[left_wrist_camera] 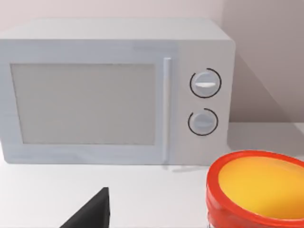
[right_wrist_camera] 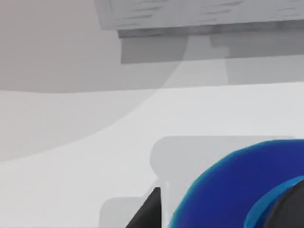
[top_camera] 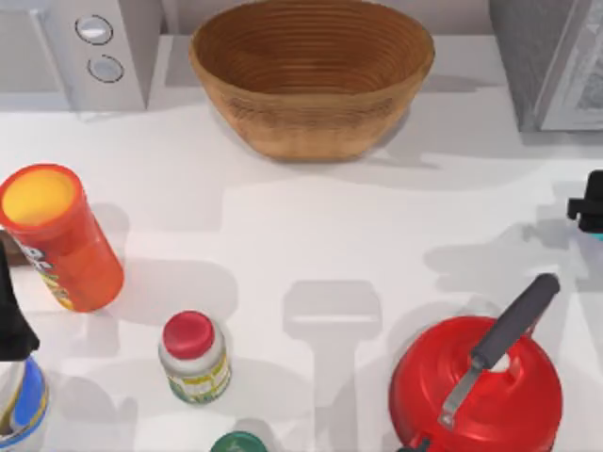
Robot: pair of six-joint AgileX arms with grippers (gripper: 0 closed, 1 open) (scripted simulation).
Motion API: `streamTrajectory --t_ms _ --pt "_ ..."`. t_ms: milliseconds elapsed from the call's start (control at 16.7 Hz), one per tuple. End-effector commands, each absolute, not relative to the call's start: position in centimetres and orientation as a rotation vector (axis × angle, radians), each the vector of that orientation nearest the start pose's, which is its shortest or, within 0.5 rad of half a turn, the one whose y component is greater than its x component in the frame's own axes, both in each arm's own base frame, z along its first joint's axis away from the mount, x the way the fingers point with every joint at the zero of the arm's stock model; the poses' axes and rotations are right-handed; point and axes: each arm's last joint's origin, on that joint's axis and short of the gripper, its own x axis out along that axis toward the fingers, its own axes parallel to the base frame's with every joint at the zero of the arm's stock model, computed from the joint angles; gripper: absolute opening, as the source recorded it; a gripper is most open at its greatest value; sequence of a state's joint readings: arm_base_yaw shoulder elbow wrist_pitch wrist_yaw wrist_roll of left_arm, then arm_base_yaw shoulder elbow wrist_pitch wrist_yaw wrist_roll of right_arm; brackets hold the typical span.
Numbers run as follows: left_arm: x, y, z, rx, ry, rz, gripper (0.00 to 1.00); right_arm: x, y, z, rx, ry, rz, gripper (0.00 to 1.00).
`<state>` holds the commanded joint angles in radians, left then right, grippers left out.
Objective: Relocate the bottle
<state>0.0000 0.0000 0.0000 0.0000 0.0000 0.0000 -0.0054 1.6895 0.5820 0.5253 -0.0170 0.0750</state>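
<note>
The bottle [right_wrist_camera: 223, 190] fills the near corner of the right wrist view, showing a dark blue shoulder, a cyan rim and a black cap. In the top view only a sliver of cyan of the bottle [top_camera: 595, 235] peeks in at the table's right edge. My right gripper [top_camera: 589, 202] hangs directly over it, very close to the bottle. My left gripper [top_camera: 11, 325] is parked at the left edge, just in front of the orange canister [top_camera: 57, 235].
A wicker basket [top_camera: 311, 75] stands at the back centre, with a microwave [left_wrist_camera: 114, 90] at the back left and a grey box [top_camera: 556, 56] at the back right. A red kettle [top_camera: 476, 381] occupies the front right. A white jar with a red lid [top_camera: 193, 358] stands front left.
</note>
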Motion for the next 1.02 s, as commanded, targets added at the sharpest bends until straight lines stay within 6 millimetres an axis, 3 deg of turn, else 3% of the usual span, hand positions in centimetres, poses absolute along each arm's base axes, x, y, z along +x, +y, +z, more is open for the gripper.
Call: streamTrajectory --t_ms 240,480,1020 --pt "10.6 -0.1 16.0 0.000 0.000 0.000 1.00 31.3 0.1 9.5 0.068 0.583 0.004 0.00" --pt "10.6 -0.1 16.0 0.000 0.000 0.000 1.00 31.4 0.2 9.4 0.066 0.582 0.006 0.00" --pt "10.6 -0.1 16.0 0.000 0.000 0.000 1.00 31.4 0.2 9.4 0.066 0.582 0.006 0.68"
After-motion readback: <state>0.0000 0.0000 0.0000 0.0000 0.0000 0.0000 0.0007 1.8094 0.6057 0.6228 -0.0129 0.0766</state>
